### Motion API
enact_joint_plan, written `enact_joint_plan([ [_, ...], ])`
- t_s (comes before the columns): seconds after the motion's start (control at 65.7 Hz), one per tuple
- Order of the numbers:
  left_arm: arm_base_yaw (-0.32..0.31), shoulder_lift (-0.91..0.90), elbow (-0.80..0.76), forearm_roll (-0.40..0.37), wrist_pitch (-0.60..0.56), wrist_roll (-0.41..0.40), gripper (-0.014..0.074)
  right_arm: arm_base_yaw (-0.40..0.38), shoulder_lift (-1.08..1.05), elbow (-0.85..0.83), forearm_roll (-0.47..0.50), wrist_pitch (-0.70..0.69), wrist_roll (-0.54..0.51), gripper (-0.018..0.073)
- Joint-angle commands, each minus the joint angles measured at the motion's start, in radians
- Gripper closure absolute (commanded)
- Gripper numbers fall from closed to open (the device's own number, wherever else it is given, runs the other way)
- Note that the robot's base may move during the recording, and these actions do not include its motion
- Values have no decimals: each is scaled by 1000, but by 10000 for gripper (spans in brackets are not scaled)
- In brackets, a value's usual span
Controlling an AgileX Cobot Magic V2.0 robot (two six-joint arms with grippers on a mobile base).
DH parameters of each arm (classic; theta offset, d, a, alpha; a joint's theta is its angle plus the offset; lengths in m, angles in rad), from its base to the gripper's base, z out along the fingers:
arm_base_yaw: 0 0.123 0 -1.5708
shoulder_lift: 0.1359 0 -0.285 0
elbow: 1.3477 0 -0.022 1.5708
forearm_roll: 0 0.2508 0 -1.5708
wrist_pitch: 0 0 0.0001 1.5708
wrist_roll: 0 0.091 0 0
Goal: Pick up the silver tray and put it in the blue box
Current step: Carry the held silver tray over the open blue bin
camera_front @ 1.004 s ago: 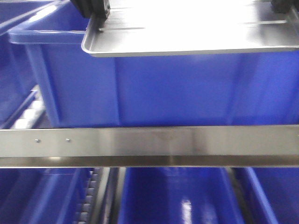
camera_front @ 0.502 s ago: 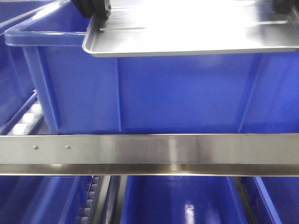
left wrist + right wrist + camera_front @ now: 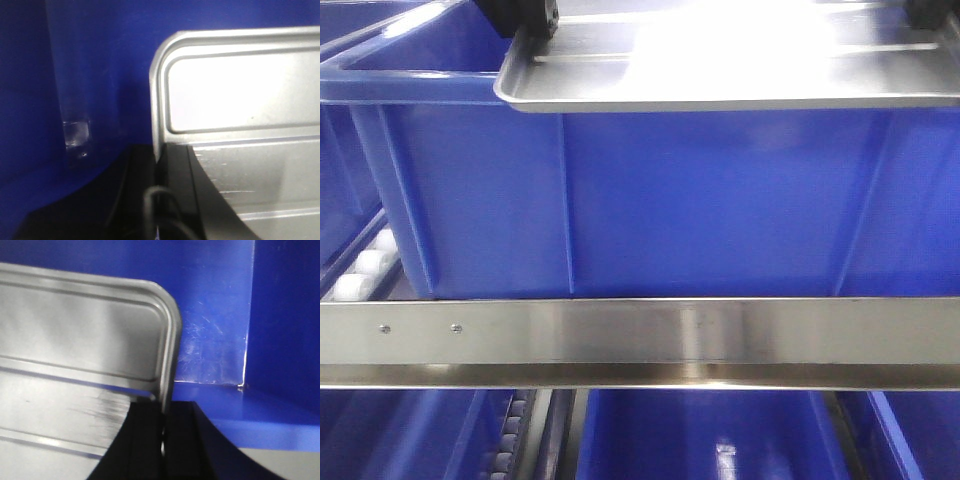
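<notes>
The silver tray [image 3: 720,60] hangs level at the top of the front view, over the open top of the blue box [image 3: 700,200]. My left gripper [image 3: 525,25] is shut on the tray's left rim. My right gripper [image 3: 930,12] holds the right rim at the frame's edge. In the left wrist view the gripper [image 3: 159,155] pinches the rim of the tray [image 3: 240,100], with the box's blue inner wall [image 3: 75,75] beyond. In the right wrist view the gripper [image 3: 164,412] pinches the other rim of the tray [image 3: 75,340] above the box's floor and corner [image 3: 215,315].
A steel rail [image 3: 640,340] runs across in front of the box. White rollers [image 3: 365,265] show at the left. Another blue crate [image 3: 700,440] sits on the level below, and one more [image 3: 335,170] stands at the far left.
The box and rail have slid lower and grown larger in the front view. The tray stays gripped at both ends and sits slightly higher in frame, its front edge closer to the box rim.
</notes>
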Motion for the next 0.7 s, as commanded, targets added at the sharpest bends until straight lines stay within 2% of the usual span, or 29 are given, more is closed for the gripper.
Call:
enact_joint_plan([
  [0.0, -8, -38, -29, 27, -32, 30, 701, -2, -29, -30, -27, -76, -16, 500],
  [0.685, -8, -38, -29, 27, -35, 30, 701, -2, -29, -30, -27, -76, -16, 500],
])
